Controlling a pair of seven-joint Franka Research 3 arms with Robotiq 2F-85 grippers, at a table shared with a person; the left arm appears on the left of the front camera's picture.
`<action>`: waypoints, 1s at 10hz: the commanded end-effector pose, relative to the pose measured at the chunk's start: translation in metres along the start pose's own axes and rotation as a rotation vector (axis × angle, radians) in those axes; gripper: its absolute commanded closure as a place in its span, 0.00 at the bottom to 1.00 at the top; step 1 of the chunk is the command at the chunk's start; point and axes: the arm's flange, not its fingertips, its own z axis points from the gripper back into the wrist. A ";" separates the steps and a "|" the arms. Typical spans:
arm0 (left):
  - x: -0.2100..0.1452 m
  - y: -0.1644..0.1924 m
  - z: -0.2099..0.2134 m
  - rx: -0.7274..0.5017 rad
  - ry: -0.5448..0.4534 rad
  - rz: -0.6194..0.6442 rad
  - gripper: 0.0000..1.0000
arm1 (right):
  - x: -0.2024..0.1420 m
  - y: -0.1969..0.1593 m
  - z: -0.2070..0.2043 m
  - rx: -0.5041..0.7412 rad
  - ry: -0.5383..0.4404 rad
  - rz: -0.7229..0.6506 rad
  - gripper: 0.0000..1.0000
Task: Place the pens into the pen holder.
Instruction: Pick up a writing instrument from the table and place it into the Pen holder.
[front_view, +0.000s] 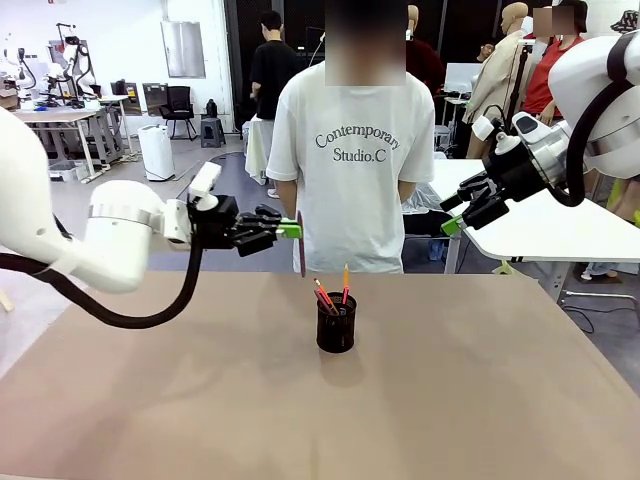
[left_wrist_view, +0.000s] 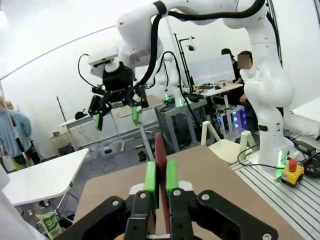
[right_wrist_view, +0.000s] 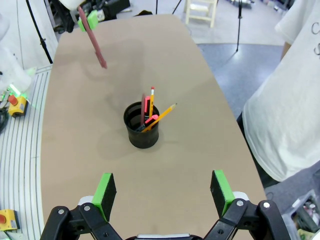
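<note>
The black mesh pen holder (front_view: 336, 335) (right_wrist_view: 142, 137) stands mid-table. Leaning out of it are two yellow pencils (right_wrist_view: 162, 114) and pinkish-red pens (right_wrist_view: 147, 107), whose tips show above the rim (front_view: 326, 296). My left gripper (front_view: 295, 230) (left_wrist_view: 160, 169) hangs left of and above the holder, shut on a slim pinkish-red pen (front_view: 301, 255) (left_wrist_view: 160, 150) (right_wrist_view: 95, 42) that points down toward the table. My right gripper (front_view: 450, 212) (right_wrist_view: 164, 192) is raised high at the right, open and holding nothing, looking down on the holder.
A person in a white T-shirt (front_view: 350, 170) stands at the far edge, arms behind the back. The brown tabletop (front_view: 480, 400) is bare around the holder. A white table (front_view: 560, 235) stands behind my right arm.
</note>
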 end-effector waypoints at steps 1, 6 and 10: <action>-0.020 0.016 -0.017 -0.013 -0.007 -0.040 1.00 | 0.002 0.000 0.000 -0.005 0.004 0.006 0.00; -0.032 0.013 -0.026 -0.017 -0.002 -0.023 1.00 | 0.002 0.000 0.000 -0.005 0.004 0.006 0.00; -0.043 0.019 -0.030 -0.018 0.025 -0.032 1.00 | 0.002 0.000 0.000 -0.005 0.004 0.006 0.00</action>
